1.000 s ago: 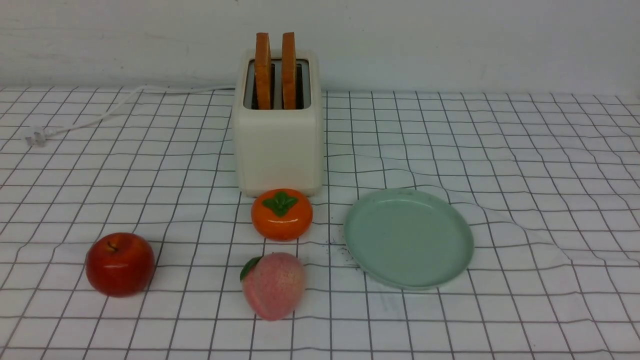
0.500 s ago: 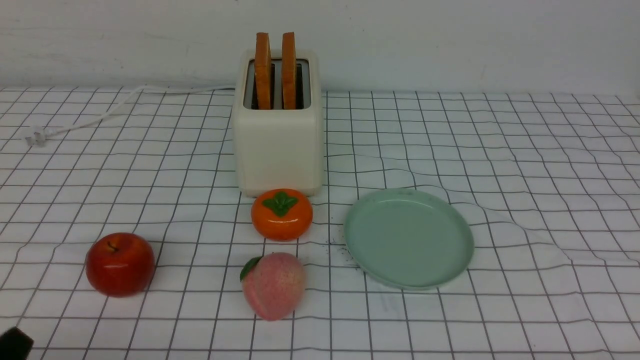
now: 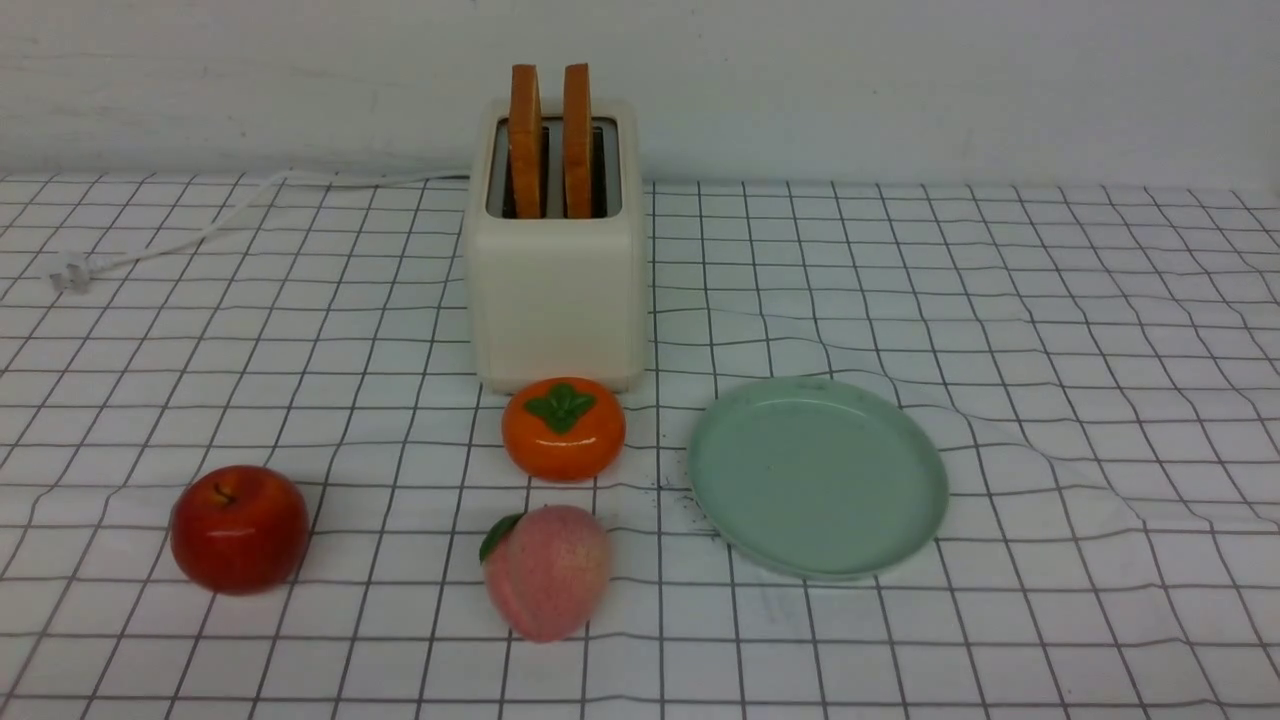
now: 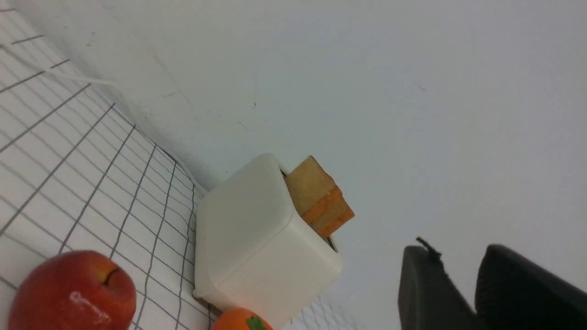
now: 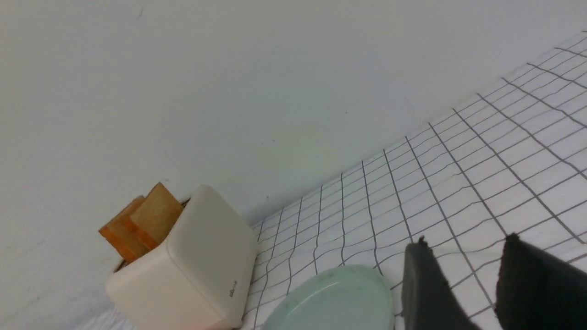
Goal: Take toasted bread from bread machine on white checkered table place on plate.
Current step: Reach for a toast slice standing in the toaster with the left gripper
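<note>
Slices of toasted bread (image 3: 525, 140) stand upright, side by side, one in each slot of the bread machine (image 3: 556, 300). Their upper halves rise above its grey top, crust edges facing forward, with a narrow gap between them. Seen from the front, the machine sits at twelve o'clock on the white checkered table (image 3: 1050, 300), close to the wall (image 3: 900, 80). Its cord (image 3: 200, 225) trails off toward ten o'clock.

A persimmon (image 3: 563, 430) sits just at the machine's six o'clock; whether they touch is unclear. A peach (image 3: 546, 570) lies farther along the same line. An apple (image 3: 240, 528) stands well apart at the machine's eight o'clock.

The plate (image 3: 817, 478) lies at the machine's four o'clock, apart from it. Its near-side rim is just beside the persimmon with a strip of cloth between. Wrinkled cloth spreads wide toward three o'clock beyond the plate.

The left gripper (image 4: 456, 252) shows its fingers slightly parted around nothing, well apart from the bread. The right gripper (image 5: 465, 243) also has its fingers parted and empty, with cloth showing between them, near the plate's rim.
</note>
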Controlling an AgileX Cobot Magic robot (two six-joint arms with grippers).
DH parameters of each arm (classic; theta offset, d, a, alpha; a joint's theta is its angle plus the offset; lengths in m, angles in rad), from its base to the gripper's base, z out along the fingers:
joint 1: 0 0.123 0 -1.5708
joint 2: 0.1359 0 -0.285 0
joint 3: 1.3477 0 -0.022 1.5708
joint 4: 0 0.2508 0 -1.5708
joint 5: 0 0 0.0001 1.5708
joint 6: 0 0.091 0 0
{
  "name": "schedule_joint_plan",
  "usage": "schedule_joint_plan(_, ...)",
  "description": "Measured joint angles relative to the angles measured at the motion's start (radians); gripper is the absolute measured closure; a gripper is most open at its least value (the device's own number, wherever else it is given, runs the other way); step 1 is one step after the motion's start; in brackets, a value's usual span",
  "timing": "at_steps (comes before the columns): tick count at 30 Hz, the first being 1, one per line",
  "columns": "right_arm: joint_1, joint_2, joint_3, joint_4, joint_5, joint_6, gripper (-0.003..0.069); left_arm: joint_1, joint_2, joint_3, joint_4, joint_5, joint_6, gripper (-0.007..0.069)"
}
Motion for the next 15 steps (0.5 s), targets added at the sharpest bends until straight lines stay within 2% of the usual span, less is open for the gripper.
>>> schedule_joint_plan(2, 0.0, 0.07, -0.109, -0.028, 0.124, -0.05, 0.0419, 0.0, 0.081, -0.101, 0.037, 0.073, 0.05, 0.0552)
schedule_joint_plan(3, 0.0, 0.078, -0.122, -0.033, 0.137, -0.065, 0.0419, 0.0, 0.09, -0.11, 0.041, 0.079, 0.055, 0.0552)
schedule_joint_plan(4, 0.0, 0.151, -0.237, -0.043, 0.259, -0.141, 0.0419, 0.0, 0.168, -0.187, 0.068, 0.119, 0.107, 0.062)
schedule_joint_plan(5, 0.0, 0.192, -0.298, -0.044, 0.328, -0.195, 0.0419, 0.0, 0.218, -0.23, 0.078, 0.133, 0.141, 0.0638)
schedule_joint_plan(6, 0.0, 0.192, -0.31, -0.044, 0.328, -0.206, 0.0419, 0.0, 0.239, -0.247, 0.08, 0.138, 0.148, 0.0638)
schedule_joint_plan(8, 0.0, 0.289, -0.44, -0.016, 0.485, -0.344, 0.0419, 0.0, 0.376, -0.348, 0.092, 0.144, 0.229, 0.0638)
schedule_joint_plan(10, 0.0, 0.344, -0.517, 0.027, 0.56, -0.418, 0.0435, 0.0, 0.462, -0.41, 0.095, 0.144, 0.278, 0.0638)
schedule_joint_plan(12, 0.0, 0.391, -0.58, 0.102, 0.609, -0.488, 0.0485, 0.0, 0.569, -0.483, 0.095, 0.148, 0.317, 0.0638)
schedule_joint_plan(15, 0.0, 0.451, -0.633, 0.191, 0.636, -0.594, 0.0607, -0.008, 0.723, -0.574, 0.095, 0.162, 0.367, 0.0638)
